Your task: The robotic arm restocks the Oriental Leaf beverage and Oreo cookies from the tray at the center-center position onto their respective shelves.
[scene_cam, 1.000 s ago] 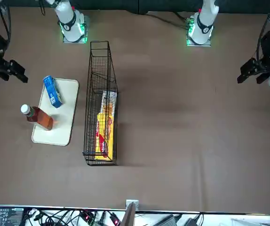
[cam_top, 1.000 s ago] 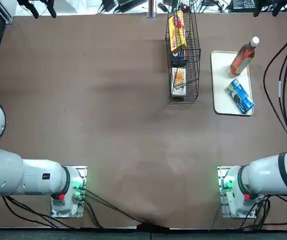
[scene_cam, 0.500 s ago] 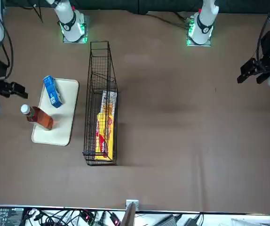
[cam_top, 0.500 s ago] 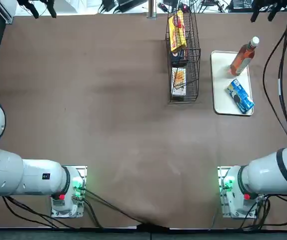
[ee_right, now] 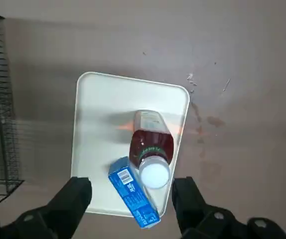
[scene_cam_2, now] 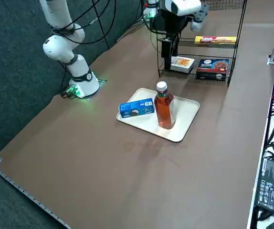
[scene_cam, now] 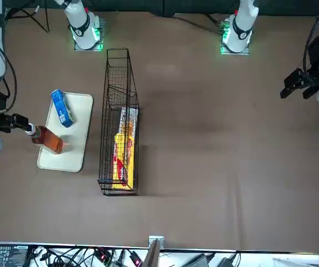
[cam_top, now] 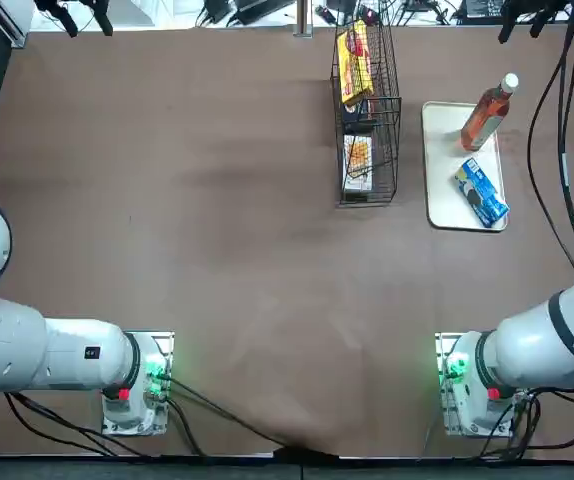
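Bottle (ee_right: 152, 147) stands upright on the tray (ee_right: 95, 124), cap up, below our right gripper (ee_right: 132, 185), which we've got spread wide

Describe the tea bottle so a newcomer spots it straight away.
Find the black wire rack, then the white tray beside it. On that tray, the bottle holds reddish-brown tea under a white cap, unlike its only traymate, a blue packet.

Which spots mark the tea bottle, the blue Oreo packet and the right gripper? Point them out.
Tea bottle (scene_cam_2: 165, 112): right side view, its body.
Blue Oreo packet (cam_top: 482, 194): top view, its printed face.
Right gripper (ee_right: 132, 191): right wrist view, between its fingertips.
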